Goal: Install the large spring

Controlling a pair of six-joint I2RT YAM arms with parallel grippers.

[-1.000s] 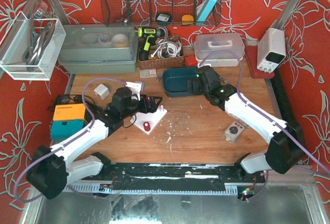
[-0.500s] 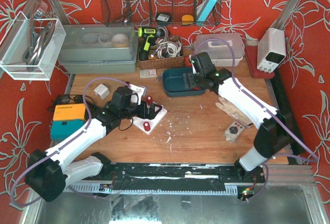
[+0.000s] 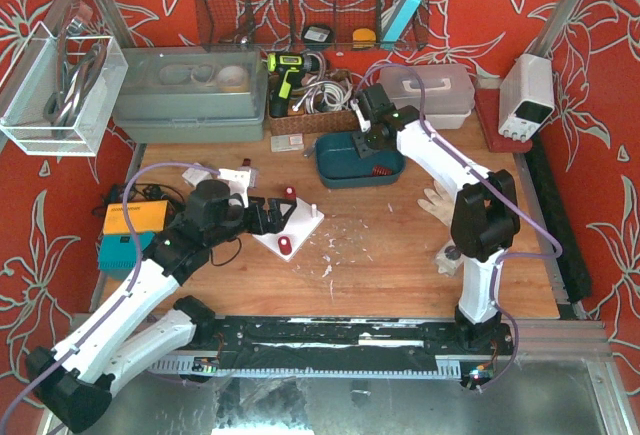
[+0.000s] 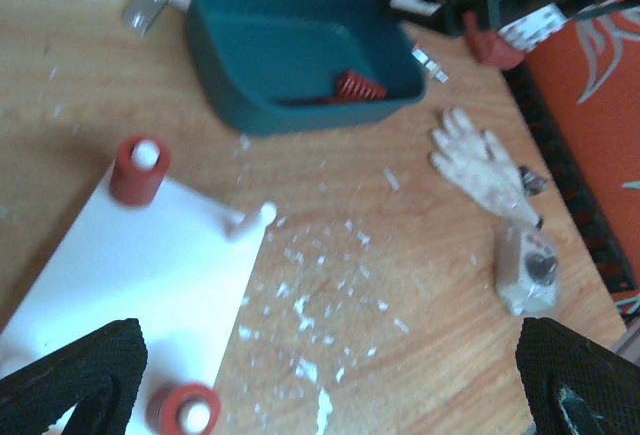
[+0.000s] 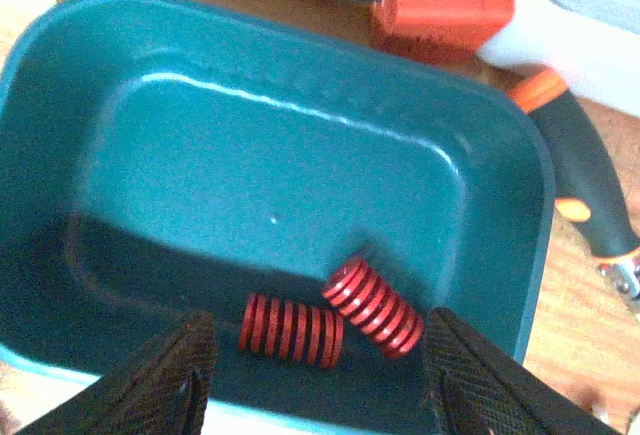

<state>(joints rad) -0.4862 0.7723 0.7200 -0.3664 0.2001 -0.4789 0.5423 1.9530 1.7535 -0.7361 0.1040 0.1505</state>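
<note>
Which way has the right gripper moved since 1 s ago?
Yes. The right gripper moved left and farther back, from the teal bin's right rim to over its interior.

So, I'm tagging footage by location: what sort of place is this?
Likely a workshop bench: a cordless drill, what looks like a power supply, and a debris-flecked wooden table.
</note>
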